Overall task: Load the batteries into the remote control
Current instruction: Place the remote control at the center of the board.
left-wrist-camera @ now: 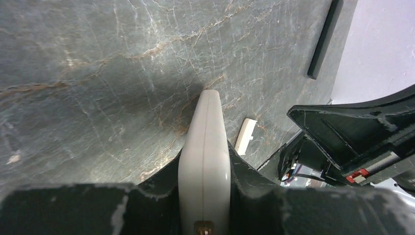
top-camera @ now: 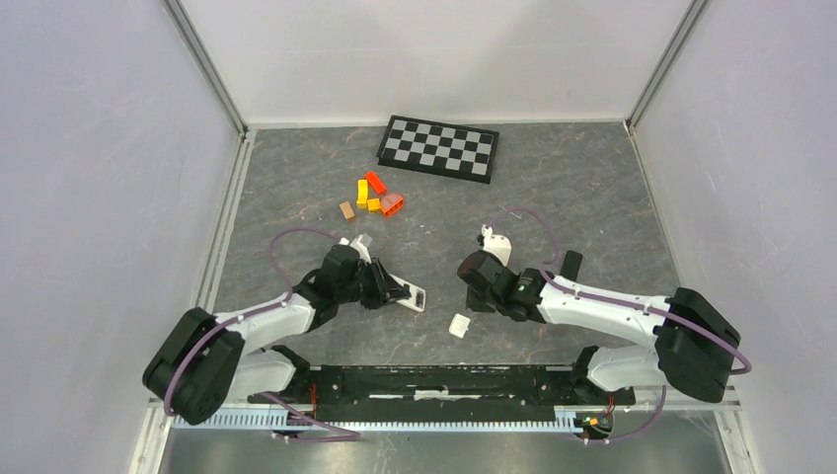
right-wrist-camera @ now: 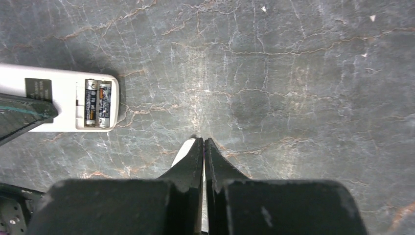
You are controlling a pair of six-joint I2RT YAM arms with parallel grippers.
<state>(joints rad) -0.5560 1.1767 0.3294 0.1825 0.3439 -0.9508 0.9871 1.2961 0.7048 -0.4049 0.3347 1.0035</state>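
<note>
My left gripper (top-camera: 388, 288) is shut on the white remote control (top-camera: 413, 295) and holds it by its front and back faces just above the table; in the left wrist view the remote (left-wrist-camera: 208, 117) sticks out edge-on between the fingers. In the right wrist view the remote (right-wrist-camera: 58, 95) lies back up with its compartment open, and two batteries (right-wrist-camera: 97, 103) sit side by side in it. My right gripper (top-camera: 472, 301) is shut and empty (right-wrist-camera: 203, 142), low over the table to the right of the remote. The white battery cover (top-camera: 459, 324) lies on the table under its fingertips.
A checkerboard (top-camera: 437, 147) lies at the back. Orange and red blocks (top-camera: 375, 195) and a brown block (top-camera: 346, 209) sit in front of it. White walls close in both sides.
</note>
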